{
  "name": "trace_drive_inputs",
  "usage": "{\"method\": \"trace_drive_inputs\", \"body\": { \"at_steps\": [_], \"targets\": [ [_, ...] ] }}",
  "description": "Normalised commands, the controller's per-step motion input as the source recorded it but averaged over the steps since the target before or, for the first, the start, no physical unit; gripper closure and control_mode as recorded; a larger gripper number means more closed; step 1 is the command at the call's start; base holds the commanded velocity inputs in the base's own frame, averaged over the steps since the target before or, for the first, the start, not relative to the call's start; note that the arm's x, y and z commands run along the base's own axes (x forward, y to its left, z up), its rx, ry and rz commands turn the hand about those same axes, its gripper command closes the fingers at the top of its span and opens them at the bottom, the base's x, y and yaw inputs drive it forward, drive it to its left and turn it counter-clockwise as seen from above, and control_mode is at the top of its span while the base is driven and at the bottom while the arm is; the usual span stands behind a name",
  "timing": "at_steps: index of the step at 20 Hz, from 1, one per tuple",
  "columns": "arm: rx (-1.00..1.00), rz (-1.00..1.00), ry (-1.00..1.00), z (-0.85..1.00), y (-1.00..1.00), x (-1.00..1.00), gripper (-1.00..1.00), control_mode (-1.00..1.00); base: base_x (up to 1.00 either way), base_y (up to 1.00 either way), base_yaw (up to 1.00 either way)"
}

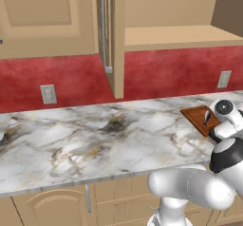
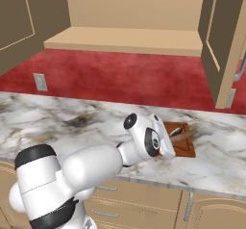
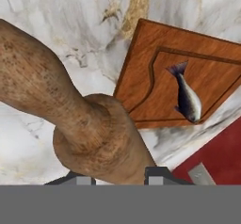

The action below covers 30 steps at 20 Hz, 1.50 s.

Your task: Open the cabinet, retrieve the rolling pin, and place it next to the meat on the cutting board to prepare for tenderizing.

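Observation:
My gripper point(image 3: 115, 177) is shut on the rolling pin point(image 3: 89, 133), a brown wooden cylinder with a knobbed handle that looms large in the hand view. Past it lies the reddish cutting board point(image 3: 150, 82) with the meat point(image 3: 187, 98), a small grey fish-shaped lump, on it. From the right base view the rolling pin point(image 2: 181, 135) sticks out of the gripper point(image 2: 169, 144), low over the cutting board point(image 2: 187, 151). The left base view has the cutting board point(image 1: 194, 116) and meat point(image 1: 207, 116) beside the arm's wrist. The cabinet point(image 2: 125, 40) stands open, its shelf bare.
The open cabinet doors point(image 1: 111, 35) point(image 2: 223, 45) jut out above the marble counter point(image 1: 95, 139). Wall outlets point(image 1: 48, 94) point(image 1: 224, 79) sit on the red backsplash. Base cabinets run below the counter's front edge.

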Motion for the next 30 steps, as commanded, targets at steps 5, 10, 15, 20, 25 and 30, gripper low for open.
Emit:
{"method": "trace_drive_inputs", "body": {
  "at_steps": [5, 10, 15, 20, 25, 30],
  "targets": [
    [0.00, 0.00, 0.00, -0.27, 0.00, 0.17, 1.00, -1.00, 0.00, 0.00, 0.00],
    [0.05, 0.00, 0.00, -0.21, -0.03, 0.15, 1.00, -1.00, 0.00, 0.00, 0.00],
    [0.05, 0.00, 0.00, -0.21, -0.01, 0.17, 1.00, -1.00, 0.00, 0.00, 0.00],
    [0.06, 0.00, 0.00, -0.16, -0.06, 0.22, 1.00, -1.00, 0.00, 0.00, 0.00],
    [0.05, 0.01, 0.00, -0.16, -0.10, 0.19, 1.00, -1.00, 0.00, 0.00, 0.00],
    [0.04, 0.02, 0.00, -0.19, -0.12, 0.21, 1.00, -1.00, 0.00, 0.00, 0.00]
  ]
}}
